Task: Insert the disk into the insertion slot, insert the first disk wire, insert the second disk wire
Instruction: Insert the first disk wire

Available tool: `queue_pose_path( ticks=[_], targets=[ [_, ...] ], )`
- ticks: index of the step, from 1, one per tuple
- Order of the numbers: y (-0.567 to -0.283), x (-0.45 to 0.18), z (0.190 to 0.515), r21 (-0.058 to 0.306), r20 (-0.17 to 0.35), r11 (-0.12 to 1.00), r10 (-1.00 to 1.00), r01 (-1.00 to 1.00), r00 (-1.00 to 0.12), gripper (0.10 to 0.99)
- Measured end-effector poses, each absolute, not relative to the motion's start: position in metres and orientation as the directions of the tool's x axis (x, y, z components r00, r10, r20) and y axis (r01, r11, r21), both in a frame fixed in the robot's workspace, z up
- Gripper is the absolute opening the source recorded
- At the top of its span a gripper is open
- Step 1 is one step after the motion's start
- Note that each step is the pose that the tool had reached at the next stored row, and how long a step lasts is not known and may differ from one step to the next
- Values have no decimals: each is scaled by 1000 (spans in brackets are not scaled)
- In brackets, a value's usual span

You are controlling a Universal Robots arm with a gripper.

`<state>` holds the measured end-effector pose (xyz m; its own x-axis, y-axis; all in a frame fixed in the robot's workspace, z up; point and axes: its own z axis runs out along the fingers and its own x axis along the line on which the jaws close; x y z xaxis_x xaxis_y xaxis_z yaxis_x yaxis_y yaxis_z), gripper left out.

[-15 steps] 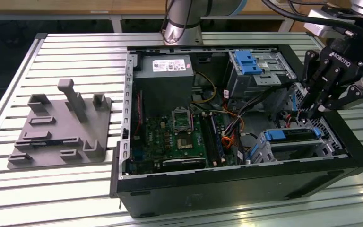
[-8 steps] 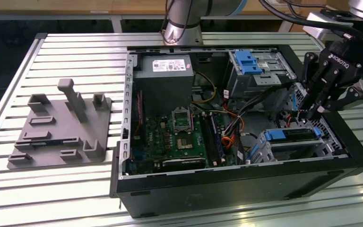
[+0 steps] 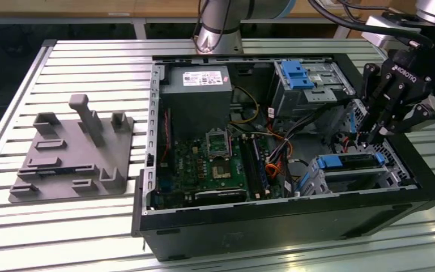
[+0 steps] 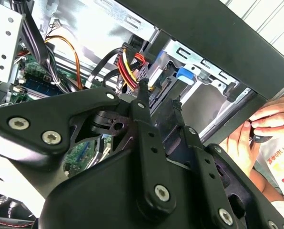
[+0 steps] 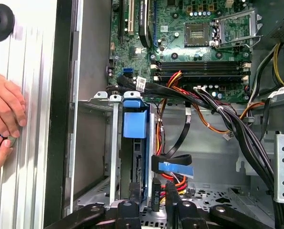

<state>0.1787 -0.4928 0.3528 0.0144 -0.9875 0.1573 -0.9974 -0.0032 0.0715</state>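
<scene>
Your disk [image 3: 346, 162] sits in the insertion slot [image 3: 357, 180], in the case corner at the exterior view's right, near the front wall. The gripper [image 3: 370, 136] hangs just above it, fingers pointing down at the slot's inner end.

In the first wrist view the gripper [image 5: 152, 188] is partly open. Fingers [image 5: 132, 198] are a narrow gap apart and I see nothing clamped. A black connector [image 5: 155, 193] stands in that gap, with red and yellow wires [image 5: 179, 183] just beside it. A flat black cable with a blue tag [image 5: 173, 167] loops close above the connector.

The disk [image 5: 134, 121] shows edge-on there: bright blue carrier, square tab on its end, dark drive edge below it, and the grey slot rail [image 5: 114, 152] alongside it.

In the second wrist view the gripper [image 4: 159, 95] points at the same wire bundle [image 4: 127, 64], with the disk's blue carrier [image 4: 185, 74] just behind.

A person's hand [image 5: 4, 114] rests on the counter [image 5: 32, 71] outside the case wall, well clear of the gripper.
</scene>
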Motion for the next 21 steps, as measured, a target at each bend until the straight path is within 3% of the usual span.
queue_pose_path(
  ticks=[18,21],
  targets=[
    [-491,179,348,72,159,-3,-987,-997,14,337],
    [-491,179,348,72,159,-3,-987,-997,14,165]
  ],
)
